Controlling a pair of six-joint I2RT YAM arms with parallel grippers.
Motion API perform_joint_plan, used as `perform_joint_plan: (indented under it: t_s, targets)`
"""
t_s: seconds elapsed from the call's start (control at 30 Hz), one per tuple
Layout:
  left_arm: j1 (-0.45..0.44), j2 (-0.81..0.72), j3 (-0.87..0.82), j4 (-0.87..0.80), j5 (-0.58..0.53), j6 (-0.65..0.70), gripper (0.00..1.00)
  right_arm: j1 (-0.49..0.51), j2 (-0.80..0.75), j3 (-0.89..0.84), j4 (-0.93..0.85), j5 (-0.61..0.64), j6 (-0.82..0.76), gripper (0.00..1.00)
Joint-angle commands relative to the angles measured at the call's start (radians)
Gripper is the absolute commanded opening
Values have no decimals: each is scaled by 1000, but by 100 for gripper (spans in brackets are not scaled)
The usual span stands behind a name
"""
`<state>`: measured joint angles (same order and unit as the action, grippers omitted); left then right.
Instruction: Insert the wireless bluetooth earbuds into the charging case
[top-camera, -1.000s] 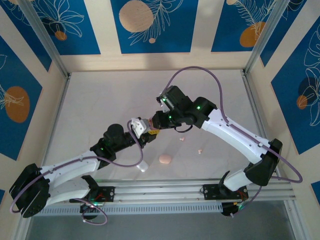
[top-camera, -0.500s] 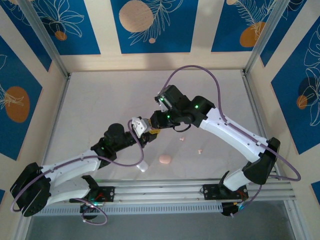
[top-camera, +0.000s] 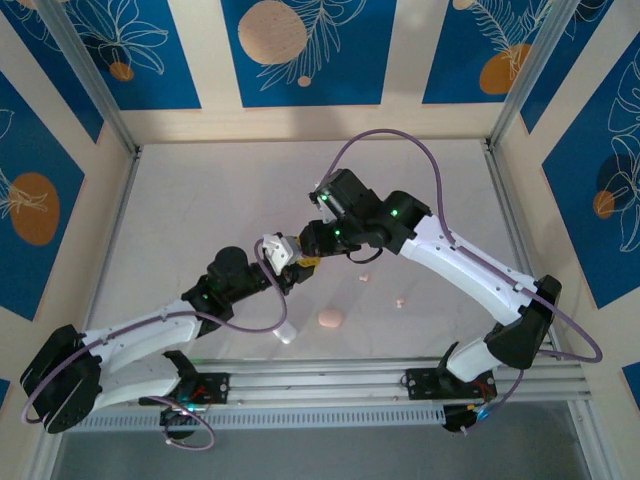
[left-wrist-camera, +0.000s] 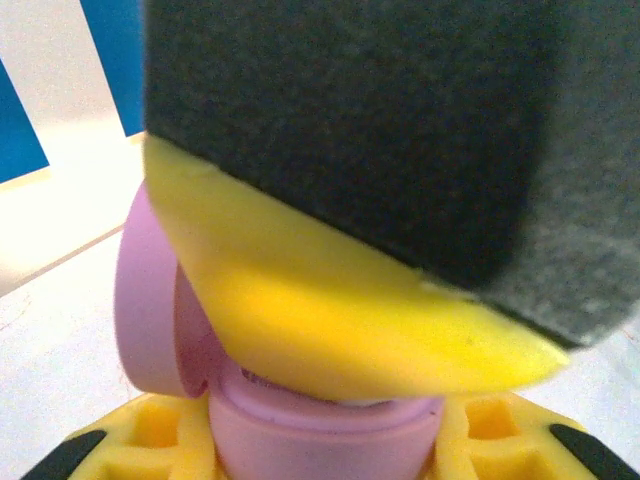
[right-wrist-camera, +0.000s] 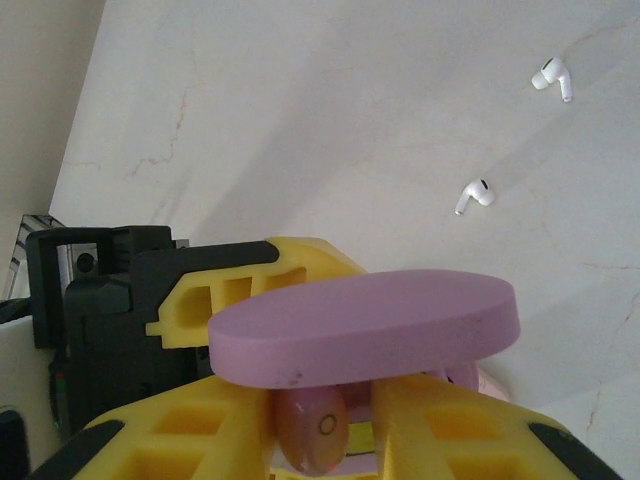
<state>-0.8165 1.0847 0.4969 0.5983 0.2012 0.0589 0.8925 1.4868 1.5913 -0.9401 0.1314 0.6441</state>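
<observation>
Presently the left gripper (left-wrist-camera: 325, 445) clamped the lilac charging case (right-wrist-camera: 365, 325), its lid open, above mid-table. Under the lid the lilac earbud (right-wrist-camera: 308, 435) sat between the right gripper (right-wrist-camera: 325, 420) fingers; pinched or slack, could not tell. Bud judged light, glossy, slippery: best pinched across its stem. Long axis ran along the fingers, toward the case.
</observation>
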Motion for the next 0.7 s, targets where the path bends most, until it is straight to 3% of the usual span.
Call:
perform_joint_plan:
  t_s: [0.0, 0.67]
  targets:
    - [-10, 7, 37, 69, 23, -11, 28, 18, -29, 29, -10, -39, -6, 32]
    - [-10, 3, 19, 109, 17, -23, 28, 17, -86, 13, 6, -22, 10, 36]
